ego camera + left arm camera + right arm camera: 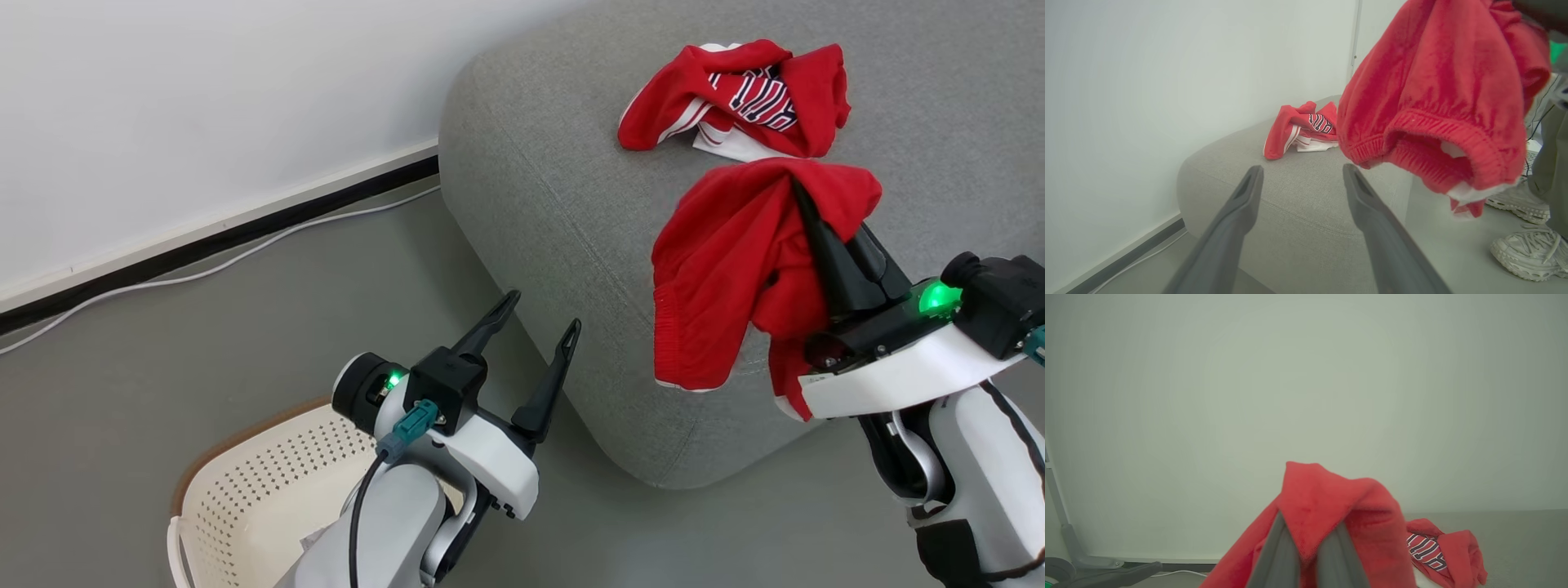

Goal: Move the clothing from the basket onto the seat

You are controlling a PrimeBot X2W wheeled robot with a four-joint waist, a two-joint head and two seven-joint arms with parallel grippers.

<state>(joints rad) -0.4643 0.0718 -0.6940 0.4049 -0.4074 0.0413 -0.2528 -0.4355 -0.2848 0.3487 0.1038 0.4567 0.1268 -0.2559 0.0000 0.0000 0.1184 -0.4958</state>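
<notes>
Cream perforated plastic basket (245, 482), brown-rimmed, stands on the open grey floor (204, 343) under my left gripper (544, 310), fingers spread apart. My right gripper (804, 204) pinches a soft red fleece garment (735, 269), hanging in the air at the rounded edge of the grey woven seat (555, 204). Farther on, a crumpled red-and-white lettered garment (735, 98) lies on the seat

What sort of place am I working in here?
Likely a living room or a lounge-style test room: a large grey upholstered seat bearing red clothing beside a plain white wall, and a laundry basket on the smooth grey floor.
</notes>
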